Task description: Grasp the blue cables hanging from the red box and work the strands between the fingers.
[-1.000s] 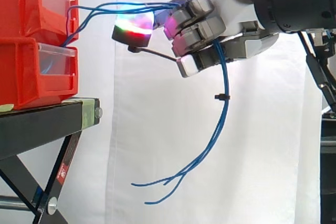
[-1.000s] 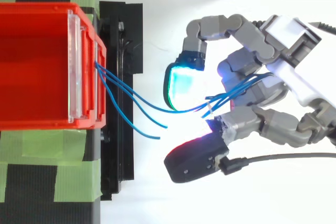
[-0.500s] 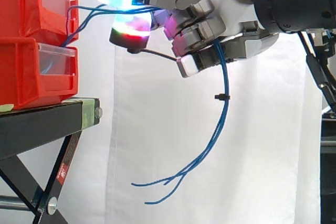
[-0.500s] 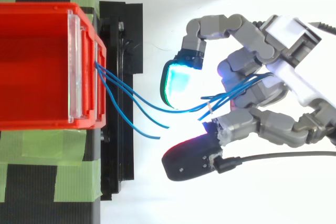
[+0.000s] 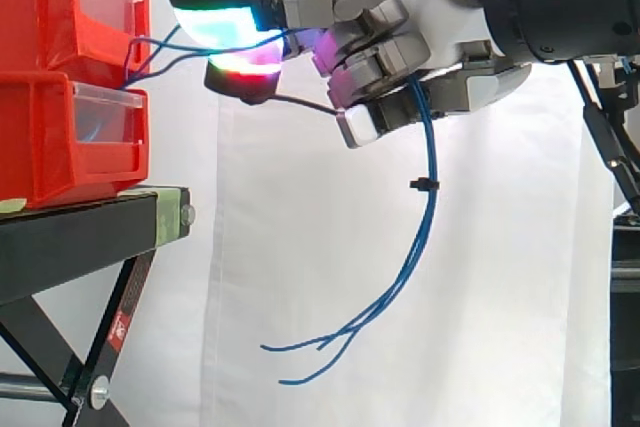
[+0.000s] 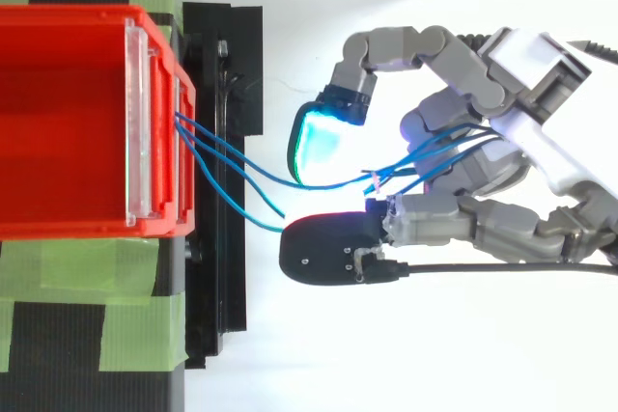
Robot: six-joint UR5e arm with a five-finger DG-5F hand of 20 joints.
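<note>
Side view, then top: a grip tightening

Side-on, the grey jointed hand [image 5: 440, 37] has its fingers [image 5: 385, 52] curled round the thin blue cables [image 5: 425, 147], which run from the red plastic box [image 5: 50, 7] and dangle below. Rolling gently, without tugging the box, seems wise. Top view: the black-backed pad [image 6: 328, 253] has swung nearer the cyan pad [image 6: 317, 142] than half a second ago.

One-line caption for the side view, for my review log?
Hand curled round the blue cables running from the red bins, their loose ends dangling below the palm.
</note>
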